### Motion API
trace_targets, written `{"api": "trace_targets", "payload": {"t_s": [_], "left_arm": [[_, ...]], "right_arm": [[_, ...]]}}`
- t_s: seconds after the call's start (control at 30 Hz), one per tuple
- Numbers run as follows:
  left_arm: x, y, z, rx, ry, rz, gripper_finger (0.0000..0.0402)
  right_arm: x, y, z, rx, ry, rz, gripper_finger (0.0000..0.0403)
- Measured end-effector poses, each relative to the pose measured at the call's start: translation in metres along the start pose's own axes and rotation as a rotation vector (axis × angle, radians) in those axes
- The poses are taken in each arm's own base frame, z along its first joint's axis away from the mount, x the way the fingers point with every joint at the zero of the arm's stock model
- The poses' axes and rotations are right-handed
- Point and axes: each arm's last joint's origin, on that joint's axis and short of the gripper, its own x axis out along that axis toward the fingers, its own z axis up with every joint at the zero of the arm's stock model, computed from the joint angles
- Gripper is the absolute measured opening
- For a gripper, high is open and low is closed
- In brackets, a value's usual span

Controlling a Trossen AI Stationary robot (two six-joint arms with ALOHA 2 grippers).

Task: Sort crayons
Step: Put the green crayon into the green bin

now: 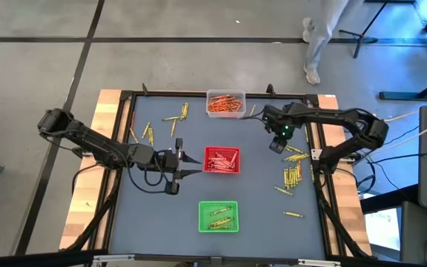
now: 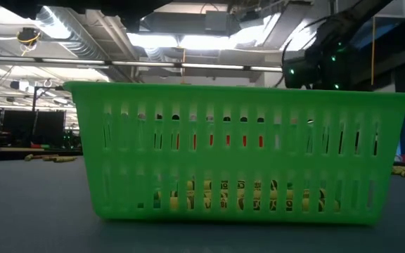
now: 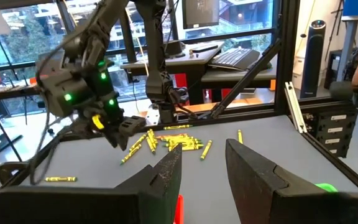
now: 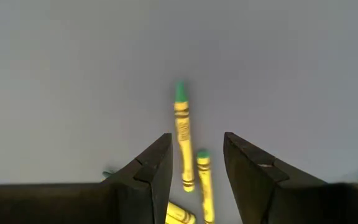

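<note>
The right wrist view showed two yellow-green crayons (image 4: 183,137) lying on the worktop (image 4: 73,62) beneath the right hand (image 4: 194,163), whose fingers stood parted around them, holding nothing. From above, that hand (image 1: 278,142) hung near the scattered crayons (image 1: 293,172) at the right side. The left hand (image 1: 186,160) pointed at the red tray (image 1: 222,159), fingers slightly apart and empty. The low view was blocked by the green tray (image 2: 241,151), with crayons inside. Orange crayons filled the clear tray (image 1: 225,103).
</note>
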Motion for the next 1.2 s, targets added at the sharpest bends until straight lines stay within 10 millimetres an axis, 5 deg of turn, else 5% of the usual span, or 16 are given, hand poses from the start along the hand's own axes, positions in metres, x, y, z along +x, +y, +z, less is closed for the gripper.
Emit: {"api": "trace_targets", "payload": {"t_s": [0.43,0.6,0.8,1.2], "left_arm": [[0.0,0.0,0.0,0.0,0.0,0.006,0.0109],[0.0,0.0,0.0,0.0,0.0,0.007,0.0109],[0.0,0.0,0.0,0.0,0.0,0.007,0.0109],[0.0,0.0,0.0,0.0,-0.001,0.007,0.0109]], "right_arm": [[0.034,0.0,-0.007,-0.023,-0.075,0.009,0.014],[0.036,0.0,-0.009,-0.026,-0.086,0.018,0.0103],[0.036,0.0,-0.008,-0.046,-0.09,0.018,0.0015],[0.003,0.023,0.007,-0.13,-0.189,0.019,0.0009]]}}
